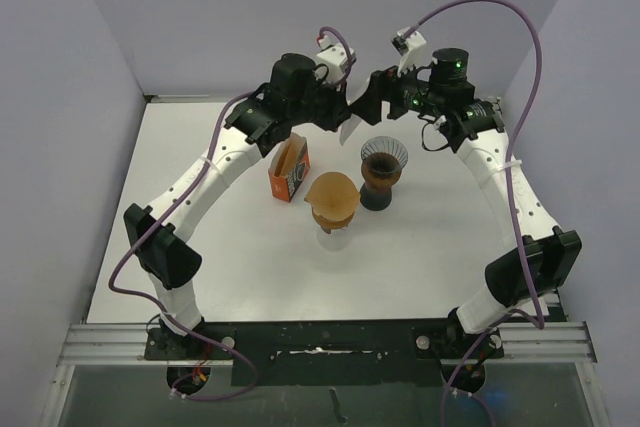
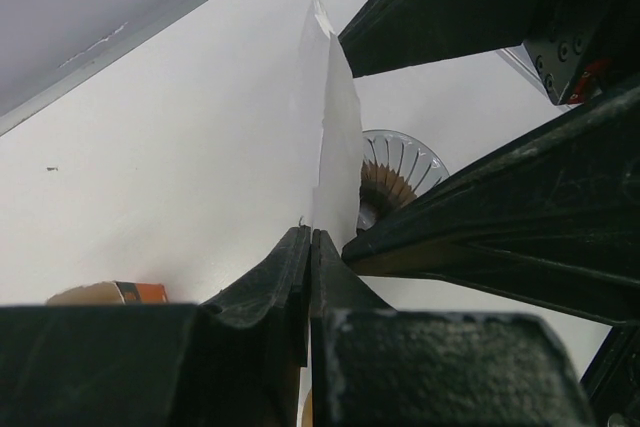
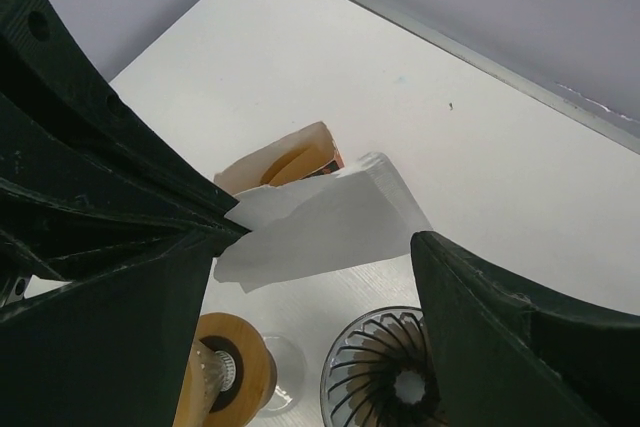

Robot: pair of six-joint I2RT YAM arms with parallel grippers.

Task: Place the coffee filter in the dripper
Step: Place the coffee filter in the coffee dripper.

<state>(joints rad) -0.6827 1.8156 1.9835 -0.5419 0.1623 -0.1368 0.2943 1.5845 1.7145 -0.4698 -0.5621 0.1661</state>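
1. The left fingers point(image 2: 285, 282) clench the white filter point(image 2: 338, 137), held upright above the bench point(image 1: 250, 257)
2. The right fingers point(image 3: 500, 297) are spread apart beside it
3. The dripper point(image 1: 384, 159) stands on the bench, just below

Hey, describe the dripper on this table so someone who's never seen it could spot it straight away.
On the white table, look toward the far middle, where an orange box and two cone-shaped pieces stand close together. The dripper is the rightmost of the three. It alone is clear ribbed glass on a dark base; the cone beside it is amber.
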